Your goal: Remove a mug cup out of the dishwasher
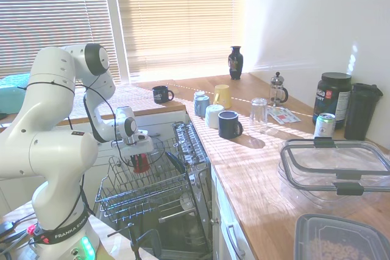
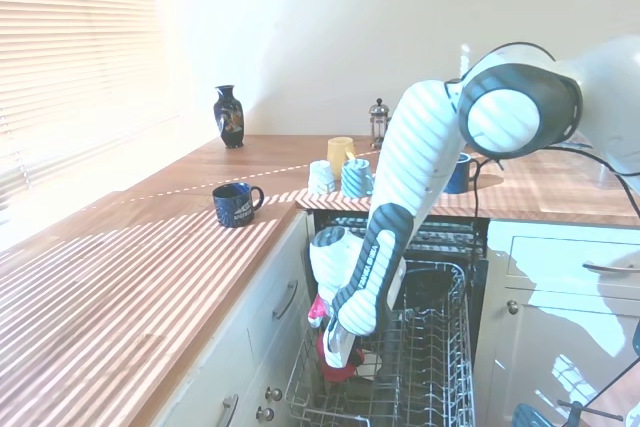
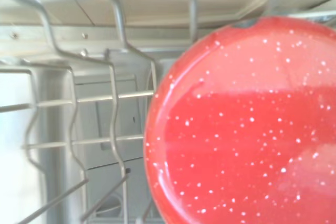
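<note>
Directly beneath my claw (image 1: 141, 158) sits the red mug cup (image 1: 141, 163), upside down in the dishwasher (image 1: 159, 196) rack. Whether my claw pinches it, I cannot tell.

Red mug cup (image 1: 141, 162) sits in dishwasher (image 1: 152, 196) rack.

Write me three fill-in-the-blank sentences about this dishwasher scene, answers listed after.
1. The mug under the tool is ____ in colour.
2. That mug sits in the dishwasher's wire ____.
3. By the window, on the counter, stands a dark ____.

Answers: red; rack; vase
</note>
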You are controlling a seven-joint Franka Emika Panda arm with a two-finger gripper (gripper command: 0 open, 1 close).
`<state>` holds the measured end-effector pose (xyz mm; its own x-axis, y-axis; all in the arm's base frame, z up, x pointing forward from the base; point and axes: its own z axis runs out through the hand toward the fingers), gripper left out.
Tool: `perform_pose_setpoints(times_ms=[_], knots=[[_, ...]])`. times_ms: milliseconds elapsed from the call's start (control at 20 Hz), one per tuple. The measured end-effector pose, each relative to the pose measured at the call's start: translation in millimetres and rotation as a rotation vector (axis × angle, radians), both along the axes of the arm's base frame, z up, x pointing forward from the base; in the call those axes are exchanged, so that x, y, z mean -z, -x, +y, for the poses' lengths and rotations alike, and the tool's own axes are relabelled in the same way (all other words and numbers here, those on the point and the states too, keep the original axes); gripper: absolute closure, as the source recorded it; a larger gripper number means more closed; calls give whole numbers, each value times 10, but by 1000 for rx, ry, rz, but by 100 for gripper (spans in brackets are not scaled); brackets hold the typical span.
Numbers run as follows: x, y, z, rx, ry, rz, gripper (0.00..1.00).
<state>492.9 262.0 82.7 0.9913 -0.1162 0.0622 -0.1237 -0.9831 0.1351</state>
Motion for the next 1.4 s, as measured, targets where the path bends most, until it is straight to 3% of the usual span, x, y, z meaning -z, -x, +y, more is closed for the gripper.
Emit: perform_pose_setpoints(times_ms=[450,750,1000,1400], knots=[[-1502,-35,-426,47,-20,-124,100],[-2468,-147,-1223,180,-21,-199,100],[-2664,-266,-2024,302,-4,-204,100],[-2827,-400,-2586,387,12,-199,100]])
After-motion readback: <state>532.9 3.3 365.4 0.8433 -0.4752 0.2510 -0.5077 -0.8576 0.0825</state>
